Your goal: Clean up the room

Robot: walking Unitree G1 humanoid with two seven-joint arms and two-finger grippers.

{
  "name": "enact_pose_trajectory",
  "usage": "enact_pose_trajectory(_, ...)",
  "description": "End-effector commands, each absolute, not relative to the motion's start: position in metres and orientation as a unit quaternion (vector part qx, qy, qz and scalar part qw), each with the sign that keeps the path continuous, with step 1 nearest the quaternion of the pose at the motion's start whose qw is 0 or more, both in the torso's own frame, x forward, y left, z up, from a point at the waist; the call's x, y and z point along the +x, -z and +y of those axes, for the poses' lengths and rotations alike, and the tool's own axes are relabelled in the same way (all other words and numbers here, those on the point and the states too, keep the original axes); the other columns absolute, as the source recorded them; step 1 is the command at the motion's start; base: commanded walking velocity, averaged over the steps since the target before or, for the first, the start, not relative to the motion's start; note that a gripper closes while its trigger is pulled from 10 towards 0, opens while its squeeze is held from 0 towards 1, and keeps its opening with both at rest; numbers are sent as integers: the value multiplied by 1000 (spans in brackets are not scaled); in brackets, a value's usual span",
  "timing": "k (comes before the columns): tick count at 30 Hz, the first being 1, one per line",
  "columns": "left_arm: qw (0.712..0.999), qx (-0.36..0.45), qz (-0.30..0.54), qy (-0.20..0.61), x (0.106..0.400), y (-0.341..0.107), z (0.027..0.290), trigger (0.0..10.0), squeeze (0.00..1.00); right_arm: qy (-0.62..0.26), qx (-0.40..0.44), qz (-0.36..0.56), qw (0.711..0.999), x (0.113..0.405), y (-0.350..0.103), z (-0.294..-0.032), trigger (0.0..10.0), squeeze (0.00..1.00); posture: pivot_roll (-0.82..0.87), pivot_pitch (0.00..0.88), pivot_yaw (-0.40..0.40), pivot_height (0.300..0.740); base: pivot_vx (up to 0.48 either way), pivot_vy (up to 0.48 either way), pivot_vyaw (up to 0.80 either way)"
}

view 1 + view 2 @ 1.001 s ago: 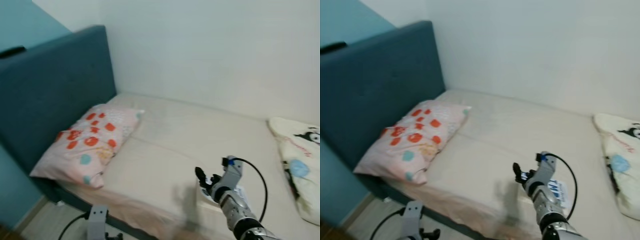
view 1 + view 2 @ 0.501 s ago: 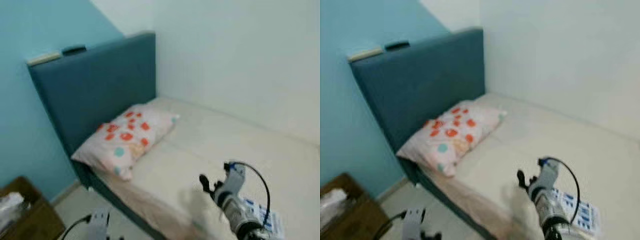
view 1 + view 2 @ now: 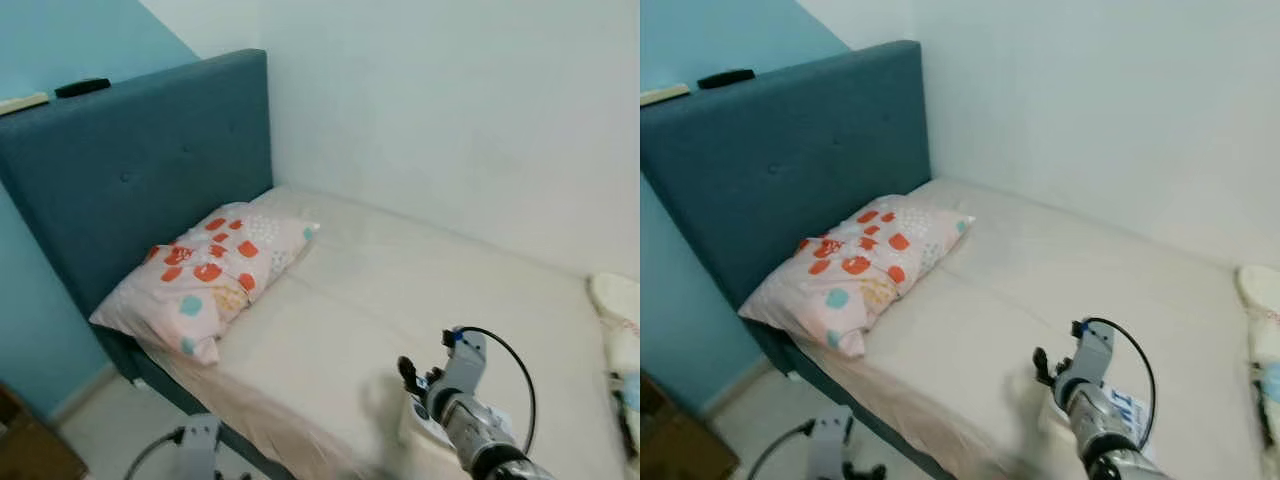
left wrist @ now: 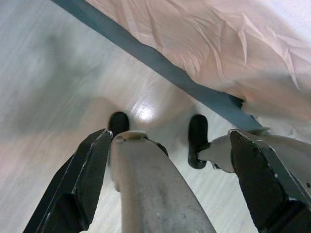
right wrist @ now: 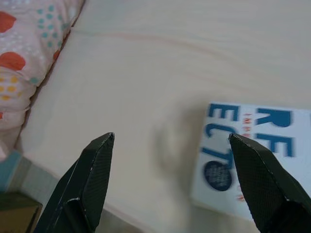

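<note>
— What's the room like?
— I see a bed (image 3: 420, 290) with a cream sheet, a teal headboard (image 3: 130, 180) and a spotted pillow (image 3: 205, 280) against it, white wall behind.
— End effectors?
— My right end effector (image 5: 170, 160) hovers spread over the sheet beside a white-and-blue booklet (image 5: 252, 155); my left end effector (image 4: 165, 165) hangs spread above the floor (image 4: 43, 87)

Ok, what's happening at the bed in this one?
The robot stands at the bed's side. Its right gripper hangs open over the sheet, beside a white booklet with blue lettering, not touching it. The left gripper hangs open by the floor. A spotted pillow lies at the blue headboard.
</note>
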State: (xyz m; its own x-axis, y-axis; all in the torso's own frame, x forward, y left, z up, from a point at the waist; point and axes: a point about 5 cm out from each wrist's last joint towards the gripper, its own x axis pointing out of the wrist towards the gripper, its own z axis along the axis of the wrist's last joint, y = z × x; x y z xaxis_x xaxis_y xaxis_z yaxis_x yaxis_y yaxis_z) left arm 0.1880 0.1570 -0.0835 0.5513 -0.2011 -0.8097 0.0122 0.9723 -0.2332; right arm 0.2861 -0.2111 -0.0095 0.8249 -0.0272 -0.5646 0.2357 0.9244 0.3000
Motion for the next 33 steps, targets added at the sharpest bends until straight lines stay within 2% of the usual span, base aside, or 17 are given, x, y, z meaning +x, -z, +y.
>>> enact_pose_trajectory(1,873,-99,474,57,187,84,160,10000,0,76,183,306,931,279,16,-212,10000,0,45,0,-20,723,0,0,0)
enact_pose_trajectory(11,872,-96,476,56,185,85,162,10000,0,94,187,335,919,265,27,-217,10000,0,40,0,-18,698,0,0,0)
enact_pose_trajectory(23,889,-106,442,56,204,75,159,10000,0,133,282,314,897,254,32,-230,10000,0,45,1,-27,658,0,0,0)
enact_pose_trajectory(28,893,-88,435,72,208,72,158,10000,0,167,314,304,884,247,34,-241,10000,0,52,4,-31,643,0,0,0)
enact_pose_trajectory(33,887,-67,450,79,199,77,163,10000,0,225,342,285,867,236,35,-262,10000,0,51,7,-24,618,0,0,0)
